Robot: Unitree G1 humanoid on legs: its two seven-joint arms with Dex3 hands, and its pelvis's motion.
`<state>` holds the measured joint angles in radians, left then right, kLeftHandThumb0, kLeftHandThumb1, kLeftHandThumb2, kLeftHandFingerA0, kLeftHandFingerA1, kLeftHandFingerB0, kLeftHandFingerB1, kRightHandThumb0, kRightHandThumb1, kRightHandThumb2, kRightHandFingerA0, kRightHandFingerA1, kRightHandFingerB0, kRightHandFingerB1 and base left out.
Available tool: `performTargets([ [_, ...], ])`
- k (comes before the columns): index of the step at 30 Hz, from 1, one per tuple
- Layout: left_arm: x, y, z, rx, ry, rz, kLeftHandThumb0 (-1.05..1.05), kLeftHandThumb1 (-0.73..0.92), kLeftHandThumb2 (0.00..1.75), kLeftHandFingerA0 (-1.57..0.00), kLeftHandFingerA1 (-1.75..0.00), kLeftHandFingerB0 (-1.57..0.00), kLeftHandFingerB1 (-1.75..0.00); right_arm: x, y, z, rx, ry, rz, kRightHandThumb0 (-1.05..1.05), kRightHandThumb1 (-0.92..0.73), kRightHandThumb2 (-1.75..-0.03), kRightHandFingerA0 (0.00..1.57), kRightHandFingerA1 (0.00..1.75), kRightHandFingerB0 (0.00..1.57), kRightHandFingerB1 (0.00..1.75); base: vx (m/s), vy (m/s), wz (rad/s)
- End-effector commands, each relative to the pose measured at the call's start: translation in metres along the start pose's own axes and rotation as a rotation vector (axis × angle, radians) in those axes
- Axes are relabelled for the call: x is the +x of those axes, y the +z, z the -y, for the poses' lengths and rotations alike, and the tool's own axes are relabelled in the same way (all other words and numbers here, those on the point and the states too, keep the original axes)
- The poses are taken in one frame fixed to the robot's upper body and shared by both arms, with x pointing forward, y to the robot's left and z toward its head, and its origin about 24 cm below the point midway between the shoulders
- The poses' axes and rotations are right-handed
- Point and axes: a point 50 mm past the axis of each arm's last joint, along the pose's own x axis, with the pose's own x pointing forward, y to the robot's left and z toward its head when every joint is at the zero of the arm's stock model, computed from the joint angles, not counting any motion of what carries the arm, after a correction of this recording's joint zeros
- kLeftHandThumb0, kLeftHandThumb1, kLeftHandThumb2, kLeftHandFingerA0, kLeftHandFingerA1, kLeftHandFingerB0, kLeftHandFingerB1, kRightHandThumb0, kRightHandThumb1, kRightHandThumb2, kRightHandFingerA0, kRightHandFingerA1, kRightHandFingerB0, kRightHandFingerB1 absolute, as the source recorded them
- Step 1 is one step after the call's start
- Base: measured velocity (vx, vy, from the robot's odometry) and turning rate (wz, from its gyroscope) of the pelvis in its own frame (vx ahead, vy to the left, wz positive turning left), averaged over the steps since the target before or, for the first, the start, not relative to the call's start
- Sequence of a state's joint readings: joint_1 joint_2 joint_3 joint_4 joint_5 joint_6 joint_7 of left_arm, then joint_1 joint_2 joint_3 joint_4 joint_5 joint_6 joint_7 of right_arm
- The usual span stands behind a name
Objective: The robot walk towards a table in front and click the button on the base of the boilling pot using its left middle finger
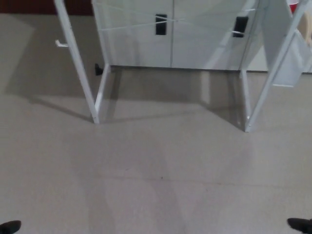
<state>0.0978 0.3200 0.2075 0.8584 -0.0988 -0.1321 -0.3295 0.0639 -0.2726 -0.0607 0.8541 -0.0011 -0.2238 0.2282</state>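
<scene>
The boiling pot and its button do not show in the head view. Only the bottom part of the white table frame can be seen, up at 12 o'clock.

The frame has thin white legs. One leg touches the floor at about 10 o'clock, and another leg touches the floor at about 2 o'clock. The gap between these two legs is wide and open. A slanted white bar goes up from the left foot toward 11 o'clock. Another slanted bar goes up from the right foot toward 1 o'clock.

Behind the legs stands a white cabinet with two doors. Each door has a small dark handle near the top. A small black thing sits low beside the left back leg; I cannot tell what it is.

The grey floor fills the middle and the bottom of the picture. It is flat, with soft shadows under the frame.

At 7 o'clock, a tiny black tip of the left hand peeks in at the corner. At 5 o'clock, a tiny black tip of the right hand peeks in too. So little shows that I cannot tell how either hand is held.
</scene>
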Motion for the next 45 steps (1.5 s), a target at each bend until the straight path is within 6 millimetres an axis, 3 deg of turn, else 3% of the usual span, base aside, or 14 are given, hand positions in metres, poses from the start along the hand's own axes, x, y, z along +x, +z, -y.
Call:
performTargets([
  [1,-0.002,0.0026,-0.0076,0.014,0.019,0.008,0.0,0.36,0.83,-0.34,-0.59,-0.18,-0.51,0.0003,-0.0002,0.0012,-0.024,-0.008,-0.005,-0.37,-0.58,-0.57,0.63,0.49,0.37,0.37,0.09,-0.139,-0.07],
  [4,-0.0017,0.0035,-0.0077,0.029,0.018,0.011,-0.01,0.51,0.53,-0.44,-0.45,-0.3,-0.36,0.0005,-0.0001,0.0013,-0.024,-0.008,-0.007,-0.43,-0.47,-0.75,0.58,0.58,0.31,0.46,0.15,-0.066,-0.02],
  [6,-0.0021,0.0025,-0.0079,0.028,0.018,0.011,0.0,0.35,0.83,-0.35,-0.6,-0.19,-0.51,0.0002,-0.0006,0.0006,-0.026,-0.008,-0.011,-0.35,-0.59,-0.57,0.65,0.48,0.37,0.37,0.15,-0.005,-0.09],
  [13,-0.0026,0.0018,-0.0084,0.036,0.018,0.008,-0.01,0.35,0.83,-0.35,-0.6,-0.19,-0.52,-0.0001,-0.0002,-0.0003,-0.032,-0.004,-0.011,-0.37,-0.58,-0.57,0.62,0.48,0.37,0.36,0.19,0.135,-0.04],
  [14,-0.0028,0.0016,-0.0084,0.033,0.013,0.014,-0.01,0.52,0.54,-0.43,-0.46,-0.31,-0.37,-0.0003,-0.0002,0.0,-0.039,-0.001,-0.007,-0.36,-0.59,-0.58,0.62,0.49,0.37,0.37,0.26,0.075,0.1],
  [15,-0.0028,0.0016,-0.0083,0.033,0.011,0.014,-0.01,0.36,0.84,-0.34,-0.6,-0.19,-0.52,-0.0003,-0.0004,0.0001,-0.038,0.0,-0.007,-0.44,-0.47,-0.75,0.57,0.58,0.31,0.46,0.25,0.007,0.06],
  [16,-0.0027,0.0015,-0.0083,0.032,0.012,0.013,-0.01,0.52,0.53,-0.43,-0.46,-0.31,-0.37,-0.0002,-0.0008,0.0002,-0.037,0.003,-0.007,-0.43,-0.47,-0.75,0.57,0.58,0.3,0.46,0.22,-0.024,0.08],
  [20,-0.0024,0.0016,-0.0077,0.025,0.018,0.009,0.0,0.36,0.84,-0.35,-0.6,-0.19,-0.51,-0.0006,-0.0006,0.0005,-0.043,0.002,-0.007,-0.43,-0.47,-0.74,0.56,0.58,0.32,0.46,0.24,-0.096,0.08],
  [21,-0.0026,0.0016,-0.0077,0.029,0.017,0.01,0.0,0.52,0.54,-0.44,-0.46,-0.31,-0.36,-0.0008,-0.0002,0.0004,-0.051,0.001,-0.001,-0.36,-0.58,-0.58,0.63,0.49,0.38,0.37,0.26,-0.131,0.09],
  [28,-0.0014,0.0028,-0.0084,0.042,0.023,0.01,0.0,0.35,0.83,-0.36,-0.6,-0.2,-0.52,0.0008,-0.0001,-0.0001,-0.066,0.004,-0.017,-0.43,-0.48,-0.74,0.56,0.56,0.32,0.46,0.35,-0.27,0.23],
  [29,-0.0015,0.0029,-0.0083,0.044,0.024,0.01,-0.02,0.51,0.54,-0.44,-0.46,-0.33,-0.37,0.0008,-0.0002,-0.0001,-0.068,0.005,-0.017,-0.44,-0.48,-0.75,0.55,0.57,0.31,0.46,0.32,-0.311,0.19],
  [37,-0.0018,0.0025,-0.0081,0.029,0.021,0.01,0.0,0.52,0.53,-0.45,-0.46,-0.34,-0.37,0.0009,0.0,-0.0004,-0.08,0.004,-0.02,-0.37,-0.59,-0.57,0.68,0.48,0.38,0.36,0.25,-0.14,-0.04],
  [42,-0.0023,0.0036,-0.0085,0.049,0.016,0.01,-0.01,0.36,0.85,-0.37,-0.61,-0.22,-0.53,0.0014,0.0001,-0.0007,-0.083,0.007,-0.026,-0.37,-0.6,-0.58,0.67,0.48,0.37,0.36,0.28,0.104,-0.1],
  [45,-0.002,0.0029,-0.0087,0.05,0.02,0.008,-0.03,0.51,0.54,-0.45,-0.46,-0.35,-0.38,0.0012,0.0,-0.0008,-0.085,0.009,-0.023,-0.37,-0.59,-0.57,0.68,0.49,0.38,0.37,0.25,0.163,-0.14],
])
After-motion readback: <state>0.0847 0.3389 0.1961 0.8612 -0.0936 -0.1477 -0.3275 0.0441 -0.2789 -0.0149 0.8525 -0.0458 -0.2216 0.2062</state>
